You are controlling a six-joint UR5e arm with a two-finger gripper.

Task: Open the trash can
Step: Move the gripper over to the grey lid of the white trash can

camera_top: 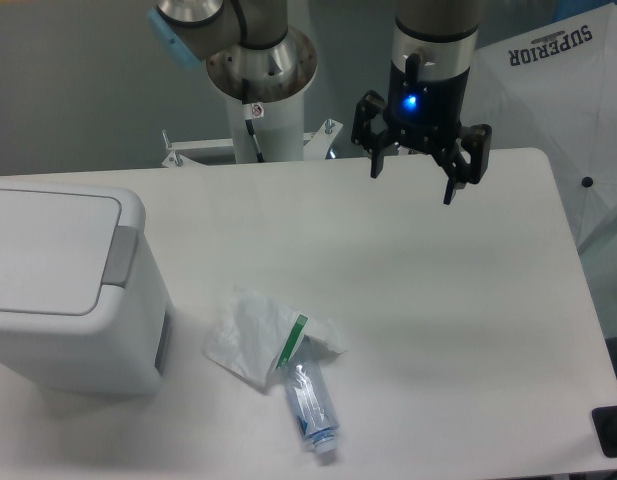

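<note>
The trash can (58,290) is a large boxy white bin at the left edge of the table, its flat white lid down and a grey push tab (119,256) on the lid's right side. My gripper (413,187) hangs above the far right part of the table, well away from the bin. Its black fingers (377,160) are spread wide apart with nothing between them.
A crumpled thin white plastic bag with a green strip (266,335) lies near the front middle of the white table (438,330). A blue-and-white tube (312,405) lies just in front of it. The arm's base (260,85) stands behind the table's far edge.
</note>
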